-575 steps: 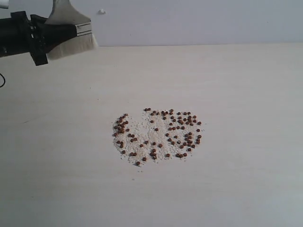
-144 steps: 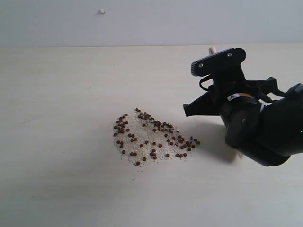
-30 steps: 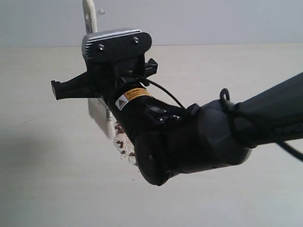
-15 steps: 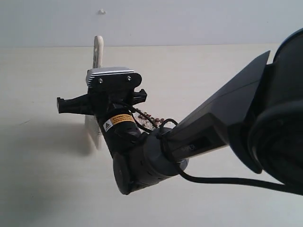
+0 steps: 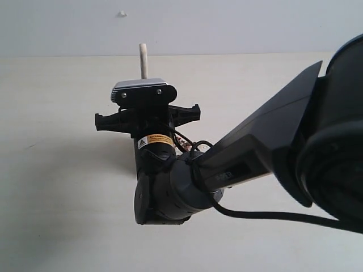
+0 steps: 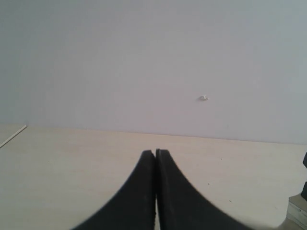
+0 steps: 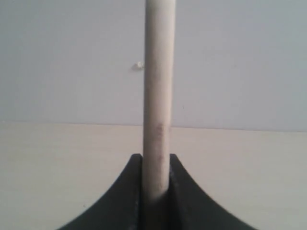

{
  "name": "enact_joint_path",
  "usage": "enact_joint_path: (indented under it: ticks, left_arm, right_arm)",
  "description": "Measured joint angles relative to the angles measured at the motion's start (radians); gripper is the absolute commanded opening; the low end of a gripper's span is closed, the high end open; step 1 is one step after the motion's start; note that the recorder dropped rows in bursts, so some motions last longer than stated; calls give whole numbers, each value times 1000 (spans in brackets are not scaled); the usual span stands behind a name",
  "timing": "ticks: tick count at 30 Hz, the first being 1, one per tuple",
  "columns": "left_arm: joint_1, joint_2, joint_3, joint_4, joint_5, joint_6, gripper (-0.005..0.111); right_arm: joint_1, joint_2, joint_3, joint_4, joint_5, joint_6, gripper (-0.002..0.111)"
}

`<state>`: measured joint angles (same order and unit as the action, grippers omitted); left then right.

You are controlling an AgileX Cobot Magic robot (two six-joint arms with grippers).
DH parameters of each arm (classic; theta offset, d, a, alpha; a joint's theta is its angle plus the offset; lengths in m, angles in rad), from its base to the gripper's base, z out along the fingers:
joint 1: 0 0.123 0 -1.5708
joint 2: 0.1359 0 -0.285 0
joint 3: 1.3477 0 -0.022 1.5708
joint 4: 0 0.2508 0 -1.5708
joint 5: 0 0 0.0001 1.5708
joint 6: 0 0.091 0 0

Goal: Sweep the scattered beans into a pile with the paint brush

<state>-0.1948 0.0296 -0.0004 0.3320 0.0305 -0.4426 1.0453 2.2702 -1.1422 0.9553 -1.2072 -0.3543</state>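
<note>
My right gripper (image 7: 156,160) is shut on the paint brush, whose pale wooden handle (image 7: 157,91) stands up between the jaws. In the exterior view the right arm reaches across the middle of the table; the handle's end (image 5: 143,59) sticks up behind the wrist camera housing. The ferrule and bristles are hidden under the arm. Only a few reddish-brown beans (image 5: 186,145) peek out beside the wrist; the pile is hidden by the arm. My left gripper (image 6: 155,152) is shut with nothing in it, over bare table, and is out of the exterior view.
The pale wooden table (image 5: 57,187) runs back to a grey-white wall with a small white speck (image 5: 121,13) on it. The right arm's dark bulk (image 5: 295,158) fills the right half of the exterior view.
The right gripper has carried the brush to the right, over the beans, and turned it from face-on to edge-on. The bristles seen at the left earlier are now hidden. The left gripper stays shut.
</note>
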Motion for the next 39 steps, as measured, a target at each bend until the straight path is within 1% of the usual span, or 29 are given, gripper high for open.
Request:
enact_joint_path:
  ticks: [9,10,13,15,18,19,22,24,27,28,34,39]
  left_arm:
    - [0,0,0,0,0,0,0]
    - [0,0,0,0,0,0,0]
    - [0,0,0,0,0,0,0]
    - [0,0,0,0,0,0,0]
    - [0,0,0,0,0,0,0]
    - [0,0,0,0,0,0,0]
    - [0,0,0,0,0,0,0]
    - [0,0,0,0,0,0,0]
    - [0,0,0,0,0,0,0]
    - [0,0,0,0,0,0,0]
    - [0,0,0,0,0,0,0]
    - [0,0,0,0,0,0,0]
  right_arm:
    - [0,-64,0,-58,0,18,0]
    - [0,-69,0,-63,0,45,0]
    - [0,-70,0,-69,41,291,0]
    - [0,-58,0,-71,75,407,0]
    - [0,-7,0,-57,30,425,0]
    - [0,14,0,-49,19,419,0]
    - [0,29,0,-43,8,315,0]
    - [0,29,0,-39,5,193,0]
    - [0,29,0,2,-12,-54,0]
    - [0,29,0,18,-16,-89,0]
    - [0,27,-12,69,-20,-206,0]
    - [0,-1,-34,85,-9,-228,0]
